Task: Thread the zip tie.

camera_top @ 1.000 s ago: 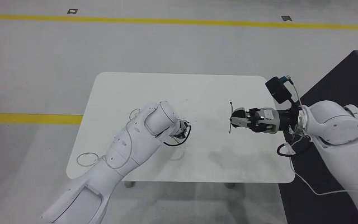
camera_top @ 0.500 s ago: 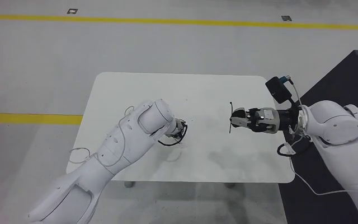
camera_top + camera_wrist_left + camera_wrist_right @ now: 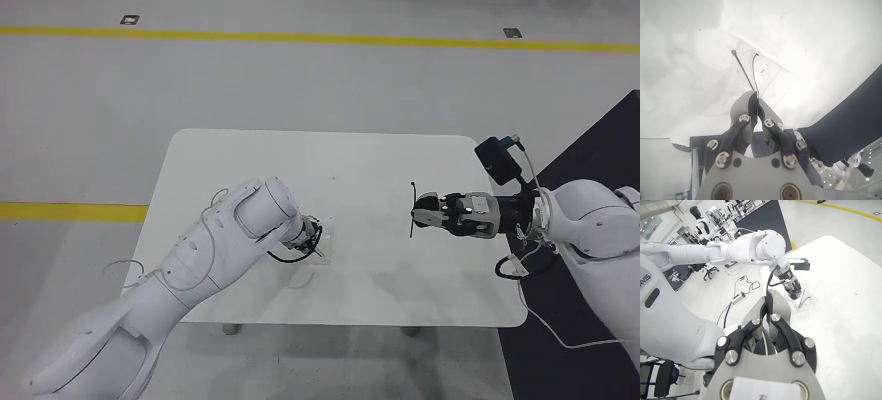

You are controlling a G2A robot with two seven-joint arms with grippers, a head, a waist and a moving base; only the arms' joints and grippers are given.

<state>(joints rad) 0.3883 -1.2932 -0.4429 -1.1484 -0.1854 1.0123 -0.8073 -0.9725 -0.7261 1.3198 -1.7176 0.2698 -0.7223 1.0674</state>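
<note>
Station stock, as I read it from my console:

1. Table: white, rounded corners, carrying item 5.
2. Right pincer: held above the table's right half and pointing toward its middle. The fingers are pinched together on item 3.
3. Zip tie: black, gripped at the right pincer's tips. From above it stands crosswise to the fingers, clear of the table surface.
4. Left pincer: on the table's left half, well apart from the right one, tips over item 5. The pads are pressed together with no gap I can see.
5. Clear tray: a shallow transparent sheet lying flat on the table, just beyond the left pincer's tips.
6. Second zip tie: black, flat side up. Its head lies at the tray's far corner and its tail runs back to the left pincer's tips.
7. Thin curved tie: black, beside item 6. It reaches the seam between the left pads, but I cannot tell whether it is clamped there.
</note>
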